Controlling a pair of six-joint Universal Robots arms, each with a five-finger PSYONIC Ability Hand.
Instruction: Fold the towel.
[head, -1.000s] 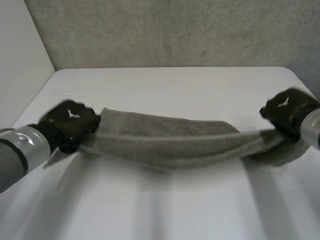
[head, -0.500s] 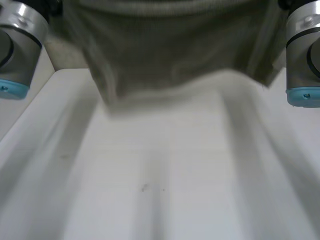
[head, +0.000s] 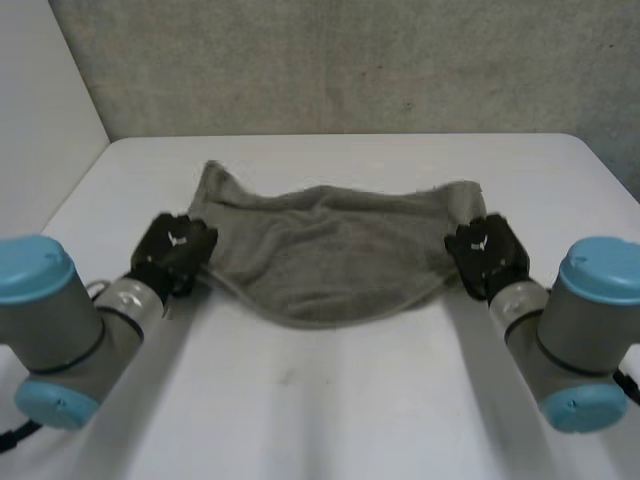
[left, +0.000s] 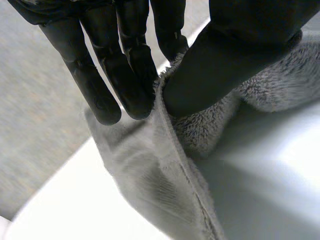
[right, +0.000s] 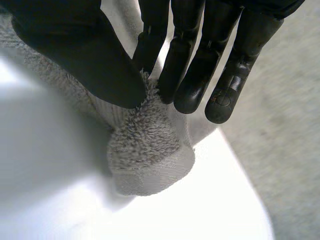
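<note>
Risk: both grips are shallow pinches, so uneven pulling would likely slip the towel (head: 330, 262) free. The left hand (head: 178, 250) clamps one end's edge between thumb and fingers. The right hand (head: 487, 255) pinches the opposite corner likewise. The towel lies bunched on the tabletop (head: 320, 400) between the hands, spreading beyond their fingertips.

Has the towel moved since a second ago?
Yes. The towel was a bunched band across the table; it is now spread out, reaching nearer the table's far edge, its ends pinched by the left hand and right hand.
</note>
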